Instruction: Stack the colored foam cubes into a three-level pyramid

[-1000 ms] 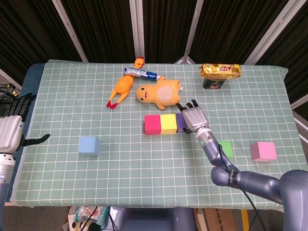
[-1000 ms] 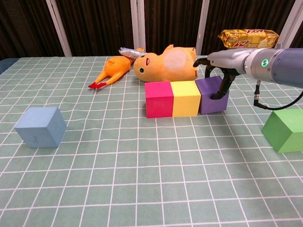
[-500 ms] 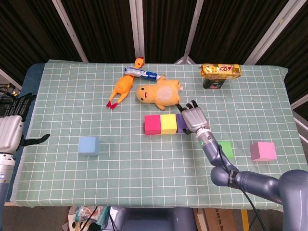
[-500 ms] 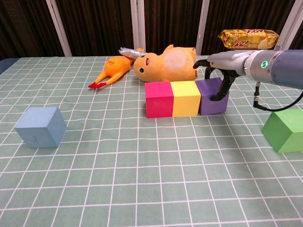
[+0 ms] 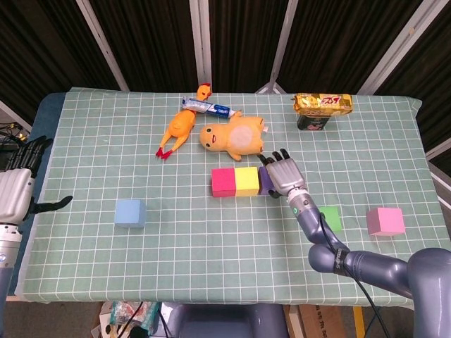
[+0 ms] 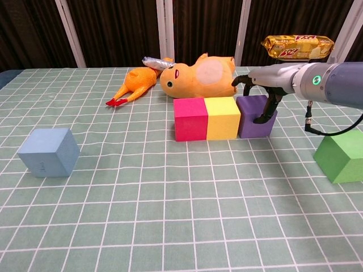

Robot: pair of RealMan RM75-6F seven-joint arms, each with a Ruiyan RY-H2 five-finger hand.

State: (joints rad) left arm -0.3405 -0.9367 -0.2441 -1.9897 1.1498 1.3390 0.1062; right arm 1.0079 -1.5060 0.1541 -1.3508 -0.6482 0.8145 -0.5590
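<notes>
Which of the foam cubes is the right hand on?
The purple cube, right end of the three-cube row beside the yellow cube. The right hand reaches over it; the other cubes sit untouched.

just behind the right hand (image 5: pixel 283 172) lies the plush animal (image 5: pixel 232 138); the yellow cube (image 5: pixel 246 181) blocks its left; its right side is open cloth.

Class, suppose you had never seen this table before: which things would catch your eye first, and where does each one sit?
First comes the row of pink cube, yellow cube and purple cube side by side mid-table, with the right hand draped over the purple one. Just behind lies the orange plush animal, beside a rubber chicken. A lone blue cube sits off to the left.
</notes>
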